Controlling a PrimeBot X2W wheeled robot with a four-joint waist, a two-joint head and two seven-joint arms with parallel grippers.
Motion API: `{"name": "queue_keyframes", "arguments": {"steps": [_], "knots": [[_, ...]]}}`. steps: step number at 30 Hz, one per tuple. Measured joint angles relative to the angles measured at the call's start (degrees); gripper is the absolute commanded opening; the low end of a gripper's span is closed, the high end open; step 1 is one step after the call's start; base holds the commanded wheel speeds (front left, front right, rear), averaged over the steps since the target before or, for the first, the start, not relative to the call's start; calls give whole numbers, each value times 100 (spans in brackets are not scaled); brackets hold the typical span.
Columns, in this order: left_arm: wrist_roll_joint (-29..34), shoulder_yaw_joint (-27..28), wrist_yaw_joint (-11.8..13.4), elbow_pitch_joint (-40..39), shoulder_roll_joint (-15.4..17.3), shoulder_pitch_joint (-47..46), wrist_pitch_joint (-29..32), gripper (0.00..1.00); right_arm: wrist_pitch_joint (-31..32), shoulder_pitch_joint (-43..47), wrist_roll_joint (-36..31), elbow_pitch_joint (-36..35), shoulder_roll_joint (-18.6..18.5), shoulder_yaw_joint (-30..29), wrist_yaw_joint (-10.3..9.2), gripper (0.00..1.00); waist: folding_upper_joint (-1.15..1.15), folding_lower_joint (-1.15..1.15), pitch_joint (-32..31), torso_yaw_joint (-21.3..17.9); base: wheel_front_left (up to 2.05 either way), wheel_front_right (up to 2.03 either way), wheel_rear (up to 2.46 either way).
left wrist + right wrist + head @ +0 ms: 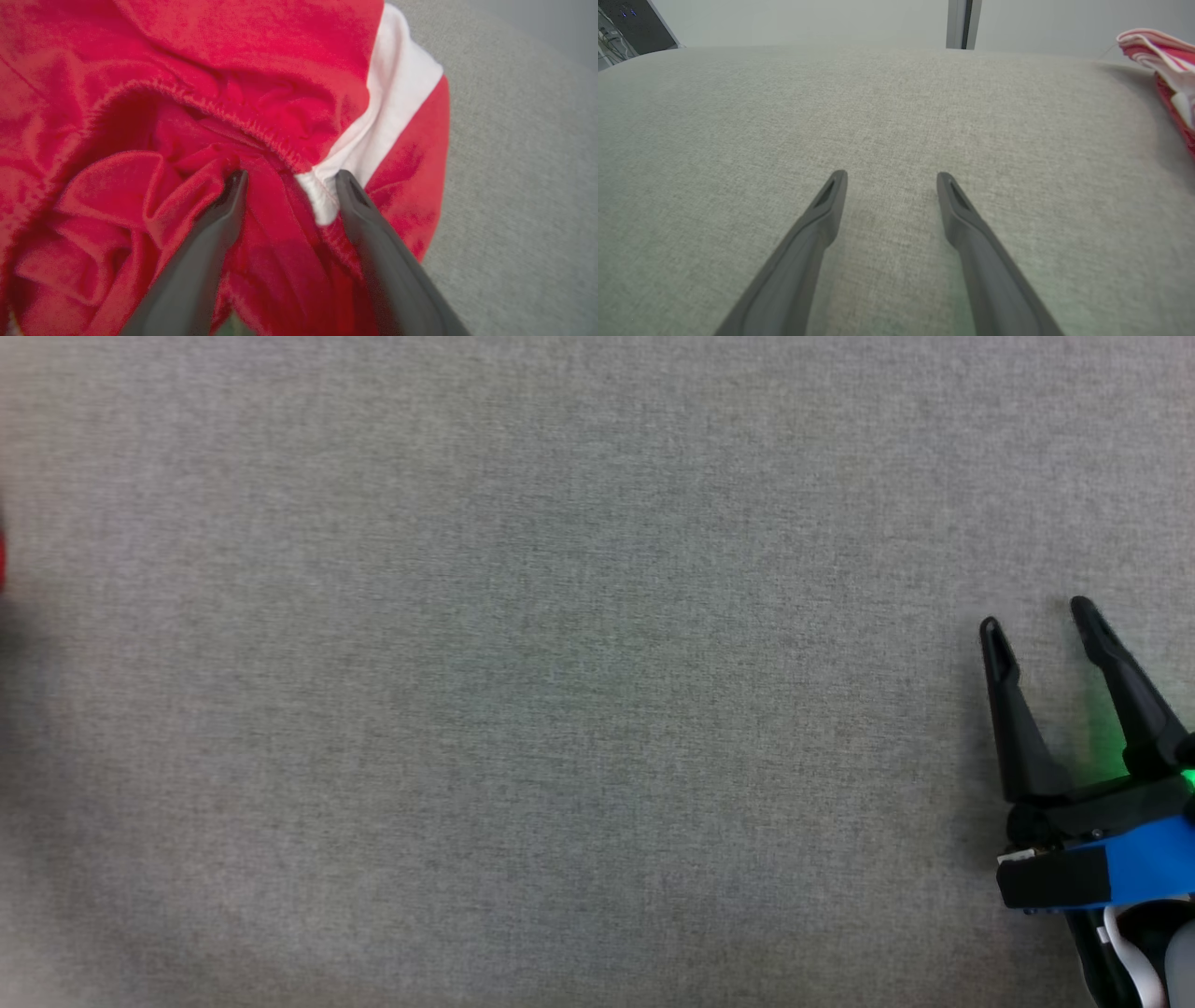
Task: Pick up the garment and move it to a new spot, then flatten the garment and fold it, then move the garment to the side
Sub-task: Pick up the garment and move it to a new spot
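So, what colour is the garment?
The garment is red with a white stripe, best seen in left wrist view.

From the head: straight down on the grey cloth surface [523, 672], well back. Left wrist: right up against the red garment [187, 93], same cloth at frame right. Right wrist: low, skimming that cloth, garment again at upper right

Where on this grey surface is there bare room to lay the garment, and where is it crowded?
Free: the wide grey surface between the red garment at the head view's left edge and the open right pincer. Crowded: the crumpled garment itself, under the open left pincer.
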Motion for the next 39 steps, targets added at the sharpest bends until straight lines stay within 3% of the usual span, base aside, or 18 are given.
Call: {"name": "queue_keyframes", "arguments": {"steps": [4,6,7,8,16,26,33,39], "knots": [[-90,63,134,396,26,-184,89,100,-11,37,-19,-51,2,-41,0,100,-2,-2,115,-95,0,0,0],[-121,59,137,542,22,-254,146,16,-37,40,-18,-45,3,-49,0,100,-3,-3,107,-117,0,0,0],[-144,57,131,600,20,-282,158,16,-66,39,-16,-37,8,-48,0,100,-3,-3,86,-124,0,0,0],[-142,32,104,659,31,-303,185,0,-71,37,-14,-13,18,-33,0,100,-2,-3,54,-127,0,0,0],[10,-133,-152,746,259,-325,-57,0,-328,-42,64,443,194,185,0,100,-2,-1,-541,-56,0,0,0],[283,-619,-445,-409,981,-487,71,0,-757,-71,288,1290,453,450,0,100,-3,-3,-1700,-72,0,0,0],[208,-1219,-499,-1817,1014,-671,534,0,-1002,73,400,1696,580,459,0,100,-3,-3,-2486,-316,0,0,0],[-68,-1803,-503,-3109,695,-936,946,0,-1045,199,432,1872,625,559,0,100,-3,-3,-2902,-705,0,0,0]]}}
